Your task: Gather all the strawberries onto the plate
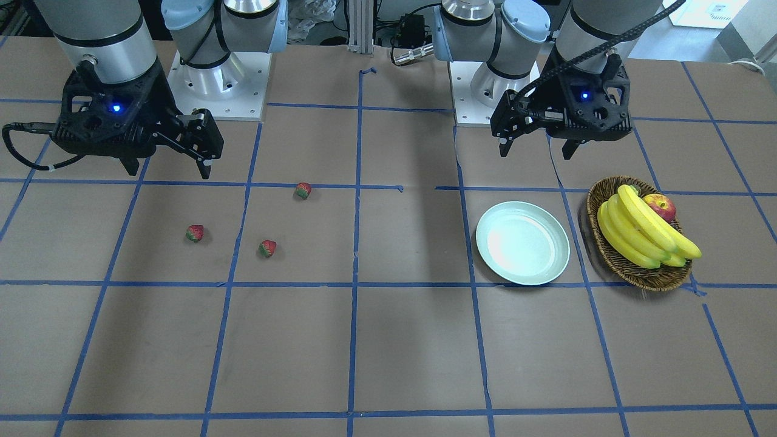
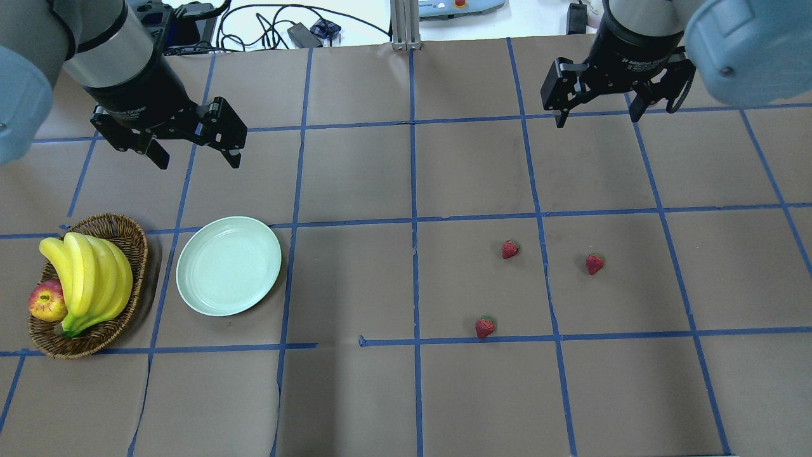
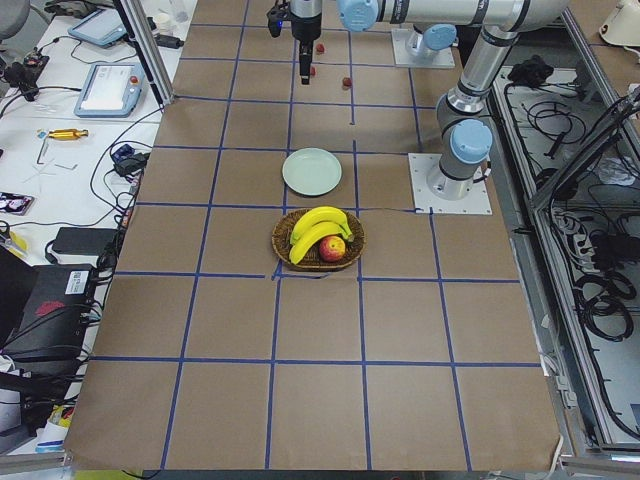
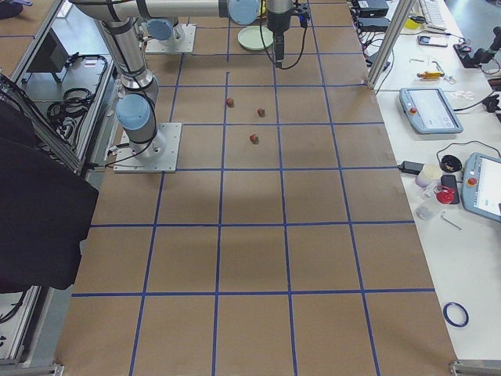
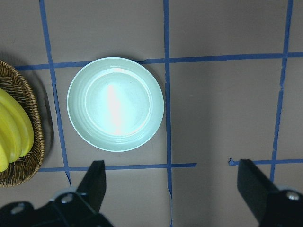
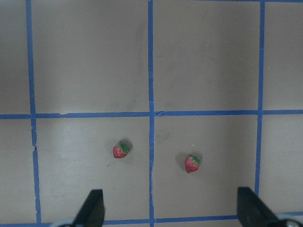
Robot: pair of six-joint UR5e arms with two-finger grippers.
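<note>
Left fingers (image 5: 94, 182) spread | right fingers (image 6: 93, 208) spread | strawberries (image 6: 120, 150) lying sideways

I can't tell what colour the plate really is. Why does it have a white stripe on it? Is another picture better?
Left wrist view: glare from the lights puts a bright white stripe down the middle of the plate. Front-facing view: a softer white patch washes out its left half. Overhead view: hardly any glare, and the plate shows an even pale green, so this is the best picture for its colour.
</note>
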